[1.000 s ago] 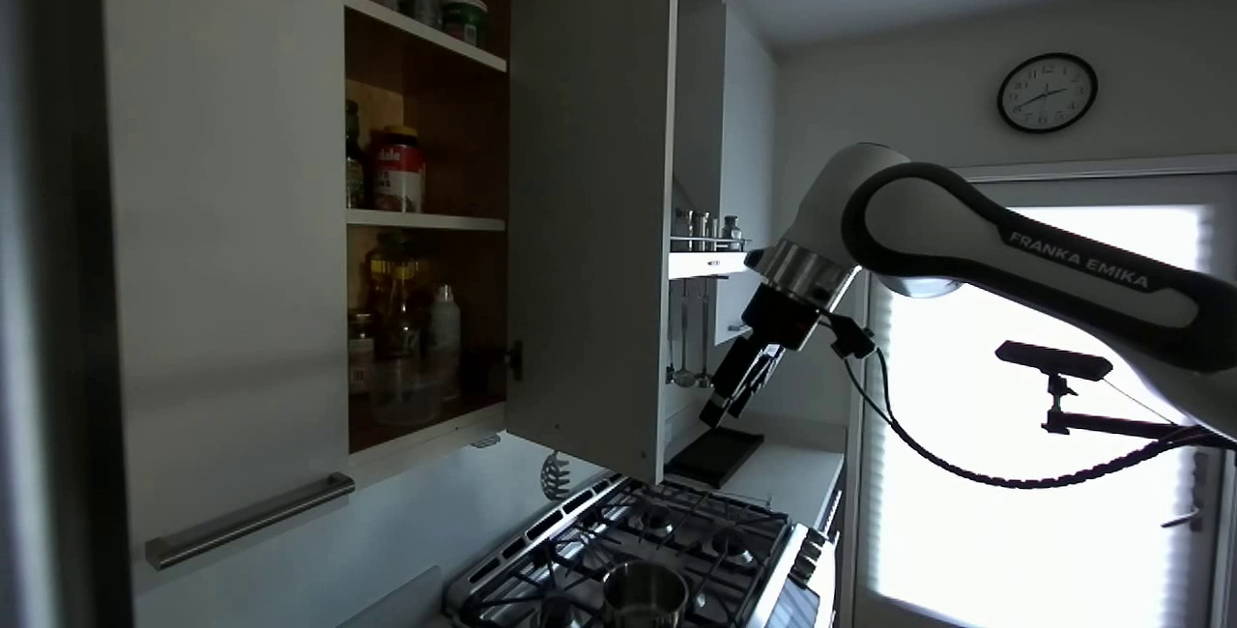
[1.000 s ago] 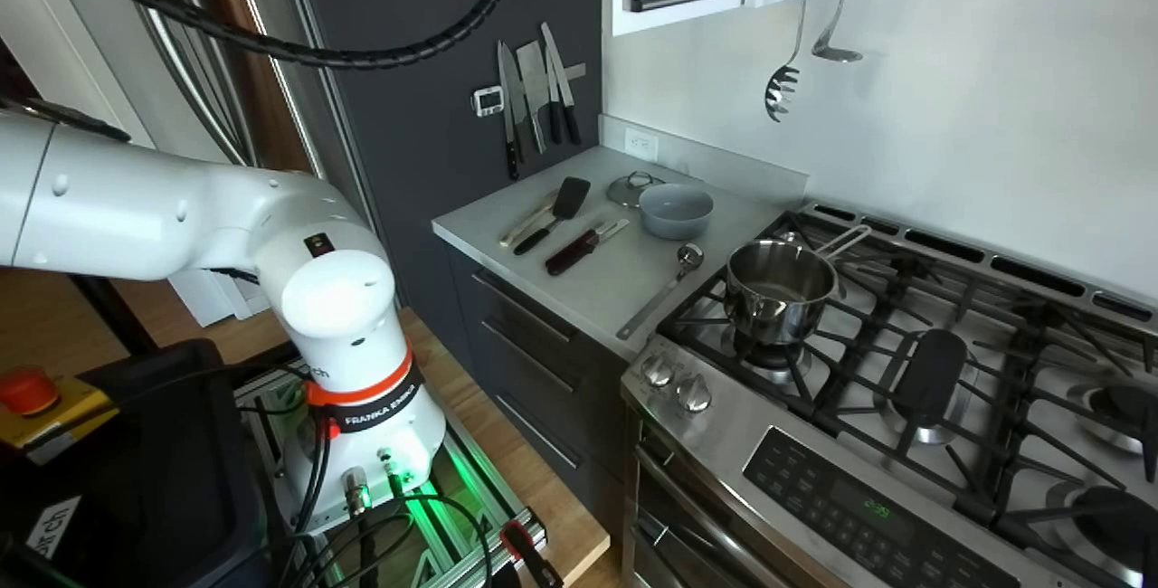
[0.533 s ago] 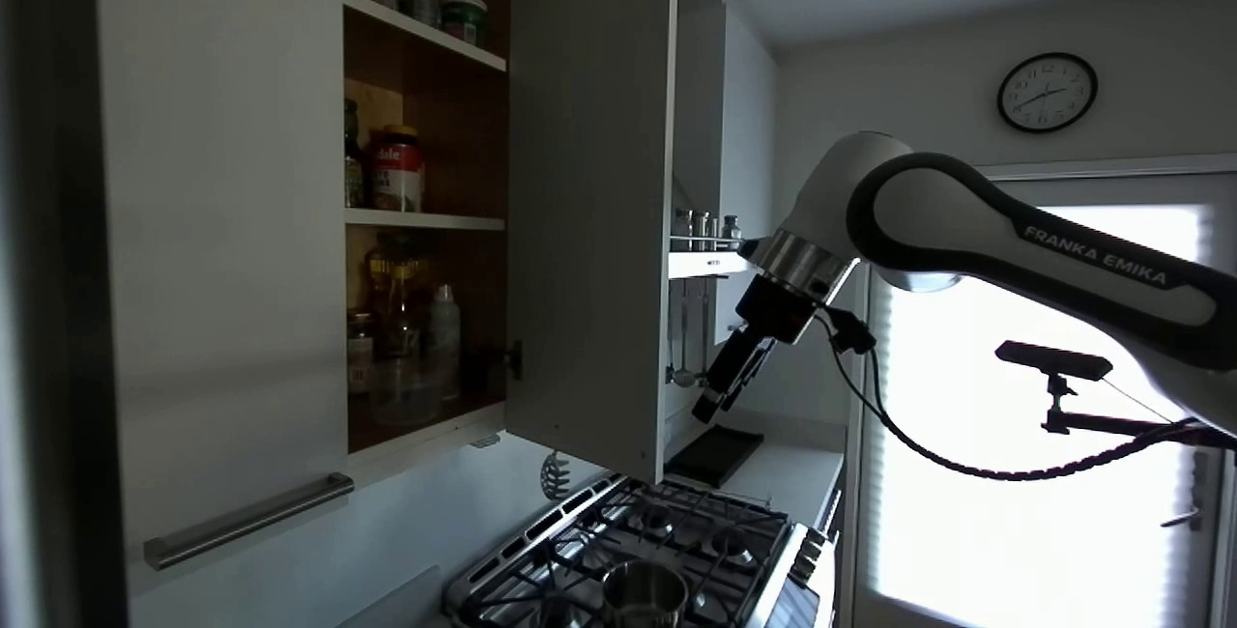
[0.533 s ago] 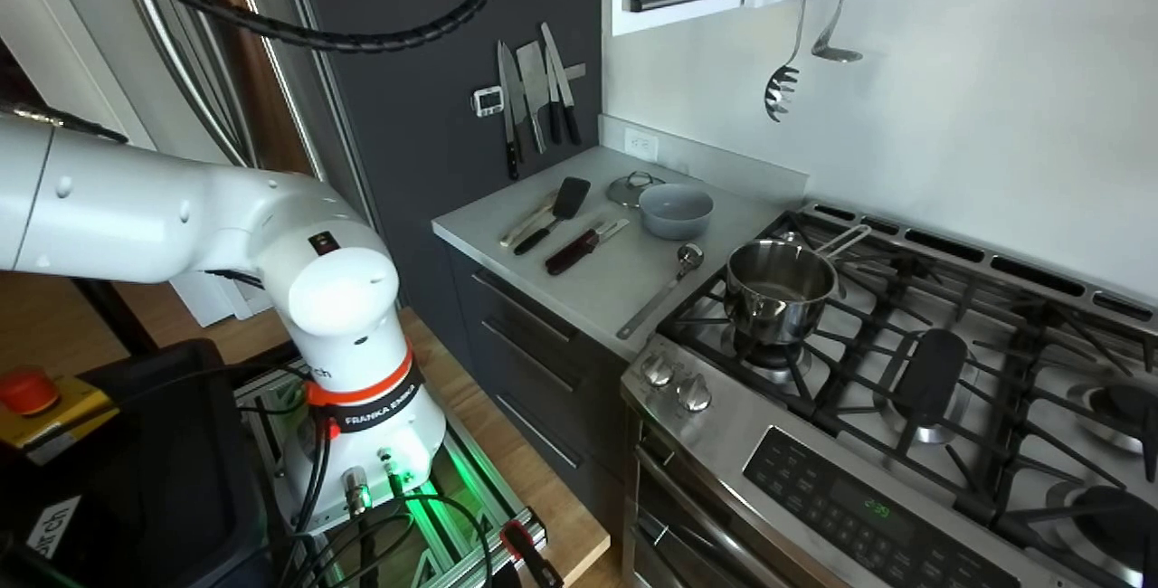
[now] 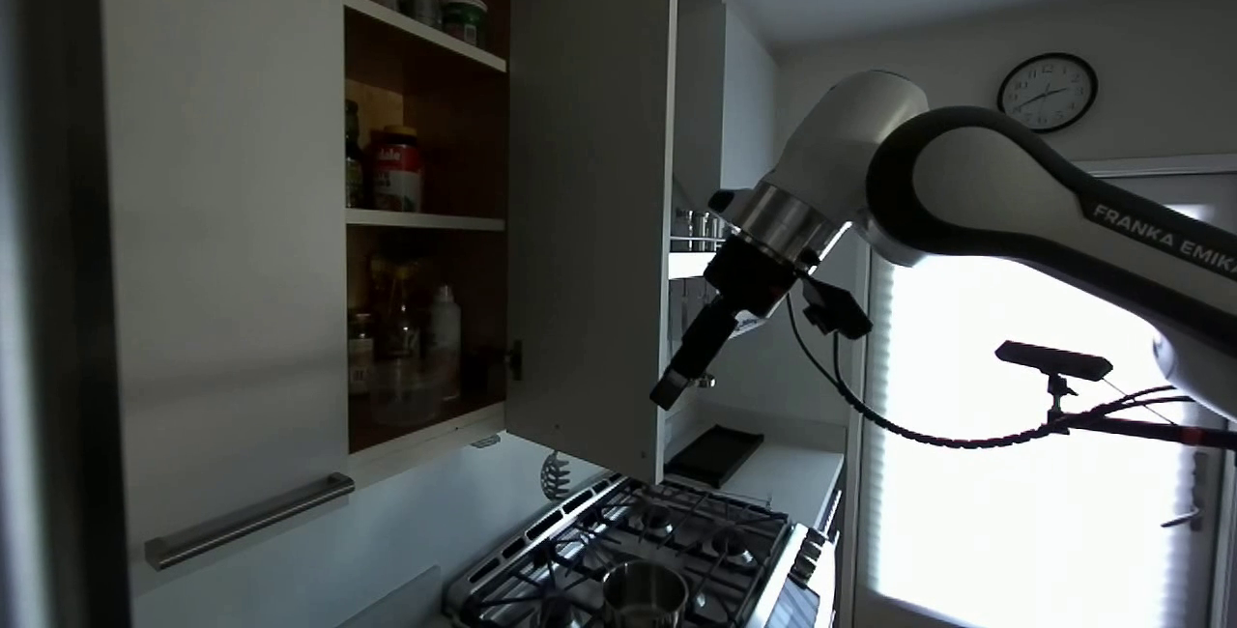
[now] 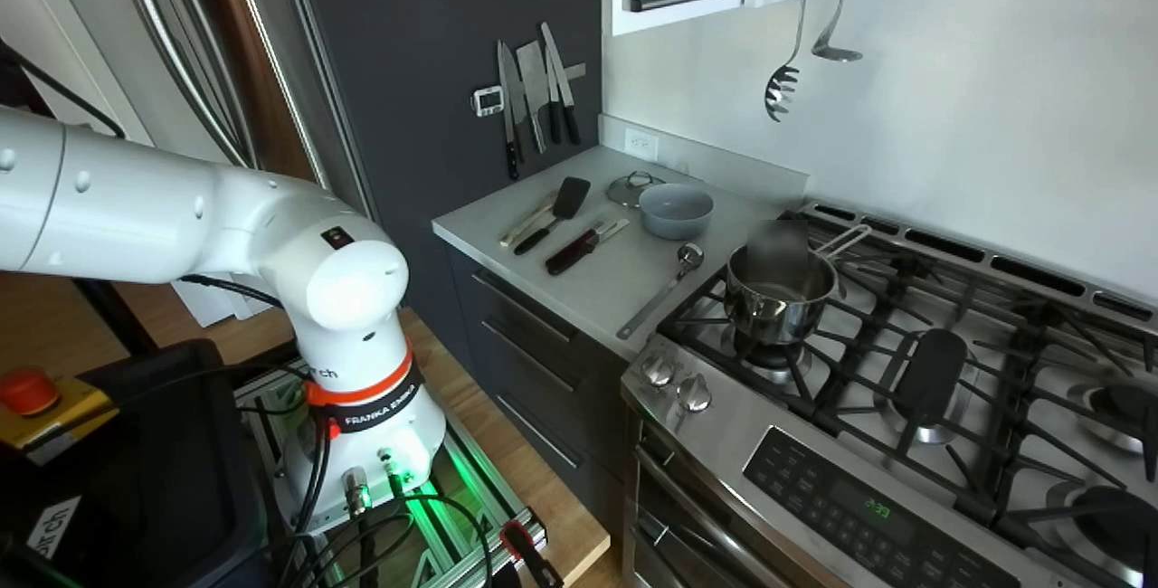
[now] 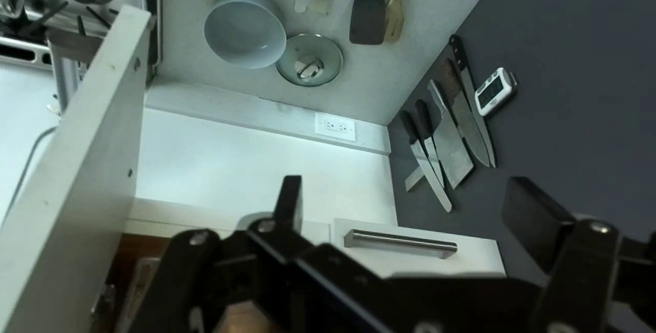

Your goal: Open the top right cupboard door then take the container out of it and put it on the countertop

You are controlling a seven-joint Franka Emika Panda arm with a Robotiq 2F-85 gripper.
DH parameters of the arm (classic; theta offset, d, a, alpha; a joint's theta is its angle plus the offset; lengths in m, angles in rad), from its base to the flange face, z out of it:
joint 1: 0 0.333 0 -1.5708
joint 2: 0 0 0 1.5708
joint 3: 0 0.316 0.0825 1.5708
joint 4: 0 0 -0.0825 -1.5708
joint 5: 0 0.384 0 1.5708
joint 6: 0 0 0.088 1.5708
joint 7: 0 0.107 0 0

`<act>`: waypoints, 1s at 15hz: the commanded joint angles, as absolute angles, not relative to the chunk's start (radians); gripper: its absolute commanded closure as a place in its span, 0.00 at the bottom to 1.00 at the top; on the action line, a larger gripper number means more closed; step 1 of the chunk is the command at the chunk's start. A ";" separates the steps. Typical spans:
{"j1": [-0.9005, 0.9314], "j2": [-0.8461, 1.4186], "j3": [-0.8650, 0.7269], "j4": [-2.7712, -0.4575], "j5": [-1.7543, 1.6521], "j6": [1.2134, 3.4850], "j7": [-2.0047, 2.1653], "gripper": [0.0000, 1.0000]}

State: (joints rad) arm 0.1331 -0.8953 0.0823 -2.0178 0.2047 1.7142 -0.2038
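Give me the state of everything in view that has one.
Top right cupboard door: swung open
Neighbouring cupboard door: shut
Clear container: inside the cupboard
Gripper: open, empty
Steel saucepan: upright on the hob, uncovered
Glass lid: flat on the countertop, right side up
Grey bowl: upright, empty
Drawers: shut
Oven display: lit green

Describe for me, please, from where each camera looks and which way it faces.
In an exterior view, the camera sits by the cupboards, looking past the open cupboard door toward the wall clock; the arm and end effector show.
In an exterior view, it sits high, looking down on the countertop and hob; the robot base and part of the arm show.
In the wrist view, it sits on the wrist, facing the countertop, seen upside down; the spread fingers show.
Both exterior views share the hob and pot.
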 commanded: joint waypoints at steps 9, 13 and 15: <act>0.189 -0.546 0.142 -1.759 0.093 1.832 -0.309 0.00; 0.189 -0.449 0.155 -1.668 0.071 1.834 -0.307 0.00; 0.191 -0.474 0.147 -1.701 0.086 1.839 -0.296 0.00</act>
